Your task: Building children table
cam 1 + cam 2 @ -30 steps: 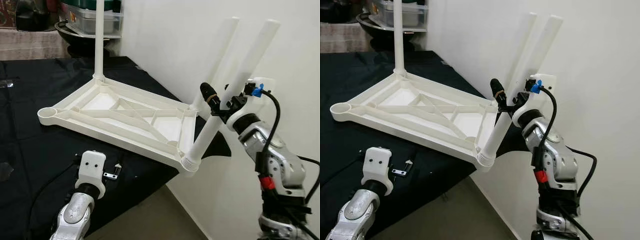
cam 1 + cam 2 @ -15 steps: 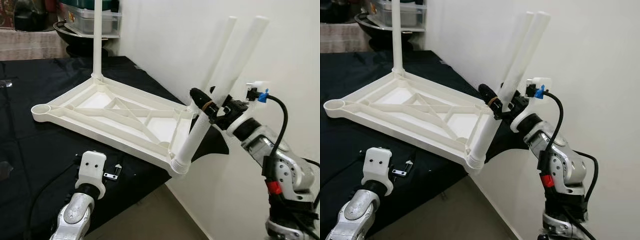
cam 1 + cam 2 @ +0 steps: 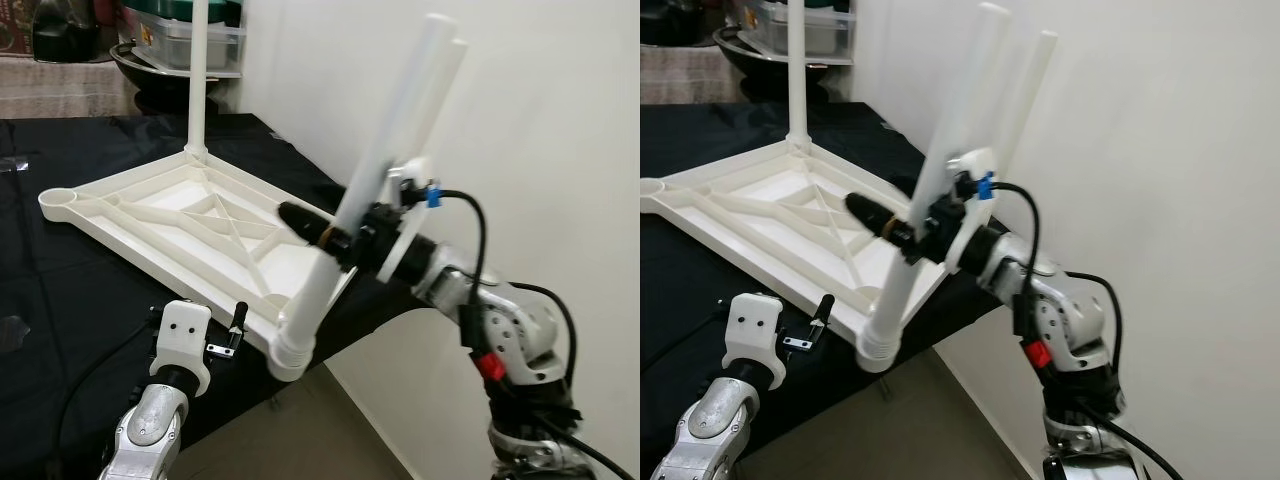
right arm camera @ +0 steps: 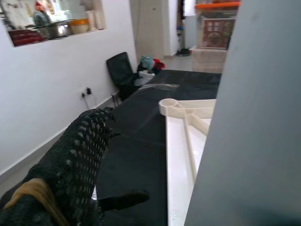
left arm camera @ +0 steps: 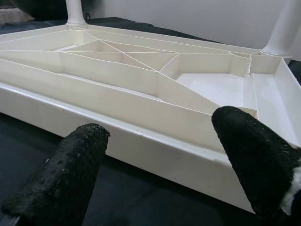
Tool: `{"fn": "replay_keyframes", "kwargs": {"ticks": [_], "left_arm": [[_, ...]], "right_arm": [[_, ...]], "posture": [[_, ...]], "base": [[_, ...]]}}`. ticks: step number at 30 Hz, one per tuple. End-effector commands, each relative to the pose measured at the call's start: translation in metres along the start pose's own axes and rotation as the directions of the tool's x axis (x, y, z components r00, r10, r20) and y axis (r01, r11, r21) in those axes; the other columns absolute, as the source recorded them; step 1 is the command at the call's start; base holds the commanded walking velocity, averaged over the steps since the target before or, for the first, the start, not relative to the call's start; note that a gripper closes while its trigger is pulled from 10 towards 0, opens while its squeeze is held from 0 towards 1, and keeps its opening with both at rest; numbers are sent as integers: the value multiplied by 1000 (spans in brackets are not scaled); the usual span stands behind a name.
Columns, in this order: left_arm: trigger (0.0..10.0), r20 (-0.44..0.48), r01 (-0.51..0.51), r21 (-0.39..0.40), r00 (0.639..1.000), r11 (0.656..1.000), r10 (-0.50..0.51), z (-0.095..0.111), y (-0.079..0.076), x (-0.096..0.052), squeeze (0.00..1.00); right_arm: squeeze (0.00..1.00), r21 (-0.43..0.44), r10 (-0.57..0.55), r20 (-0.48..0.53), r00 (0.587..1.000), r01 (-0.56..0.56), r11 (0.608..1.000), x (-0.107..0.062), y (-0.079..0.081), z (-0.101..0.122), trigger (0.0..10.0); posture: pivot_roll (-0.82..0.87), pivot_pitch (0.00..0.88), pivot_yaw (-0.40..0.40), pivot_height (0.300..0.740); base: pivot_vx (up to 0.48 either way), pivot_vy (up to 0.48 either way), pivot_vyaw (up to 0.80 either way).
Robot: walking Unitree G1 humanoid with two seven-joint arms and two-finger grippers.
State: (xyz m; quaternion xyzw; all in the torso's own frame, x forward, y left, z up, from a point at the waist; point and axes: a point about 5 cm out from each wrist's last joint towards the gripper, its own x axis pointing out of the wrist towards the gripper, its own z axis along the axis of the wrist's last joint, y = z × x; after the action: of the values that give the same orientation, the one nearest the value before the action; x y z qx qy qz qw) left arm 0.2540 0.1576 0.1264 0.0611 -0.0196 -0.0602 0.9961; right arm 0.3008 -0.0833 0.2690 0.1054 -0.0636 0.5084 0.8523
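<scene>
You are working on the near right leg (image 3: pixel 375 165) of the upturned tabletop (image 3: pixel 170 215), which is lying ribs-up on the black cloth (image 3: pixel 60 310) with its near right corner hanging past the edge. The right gripper (image 3: pixel 335 238) is clenched around that leg about halfway up — one black finger is showing at the left, the white tube filling the gap beside it in the right wrist view. The leg is leaning away from the tabletop toward the wall, its ribbed foot end (image 3: pixel 287 352) sitting at the corner socket, and it is seated there, the tabletop turning along with it. The far leg (image 3: pixel 197 75) is standing straight in its own corner. A third leg (image 3: pixel 1025 100) is rising just behind the one you are holding, so keep the wrist clear of it. The left gripper (image 5: pixel 160 165) is released, its fingers spread just in front of the tabletop's near rim and not touching it — it is well placed for bracing that rim if you are needing a counter-hold. The near left socket (image 3: pixel 55 197) is looking empty. At the back, a clear lidded bin (image 3: pixel 190 38) is sitting over a dark bowl (image 3: pixel 150 70); what they are holding cannot be made out.
</scene>
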Motion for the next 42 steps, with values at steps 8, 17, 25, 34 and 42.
{"fn": "replay_keyframes", "kwargs": {"ticks": [8,17,25,34,42], "left_arm": [[10000,2,2,3,1000,1000,-2,0,-2,-1,0],[10000,-5,9,5,1000,1000,-9,-1,-3,-2,0],[10000,-6,9,12,1000,1000,-9,-1,-2,-2,0],[10000,-6,12,13,1000,1000,-11,-1,-3,-1,0],[10000,-7,13,10,1000,1000,-13,-1,-4,-1,0]], "right_arm": [[0,-27,-12,-43,999,11,1000,-3,-13,-5,10000],[0,27,-22,-52,998,23,999,-17,-22,-11,9059],[0,49,-151,-45,988,153,987,-25,-44,-16,0],[0,73,-296,9,955,294,953,-30,-57,-13,0],[0,71,-361,14,933,359,931,-35,-62,-11,0]], "posture": [[140,0,-242,740],[135,0,-232,740],[140,0,-230,740],[135,0,-227,740],[130,0,-227,740]], "base": [[0,0,0],[0,0,0],[0,0,0],[0,0,0],[0,0,0]]}}
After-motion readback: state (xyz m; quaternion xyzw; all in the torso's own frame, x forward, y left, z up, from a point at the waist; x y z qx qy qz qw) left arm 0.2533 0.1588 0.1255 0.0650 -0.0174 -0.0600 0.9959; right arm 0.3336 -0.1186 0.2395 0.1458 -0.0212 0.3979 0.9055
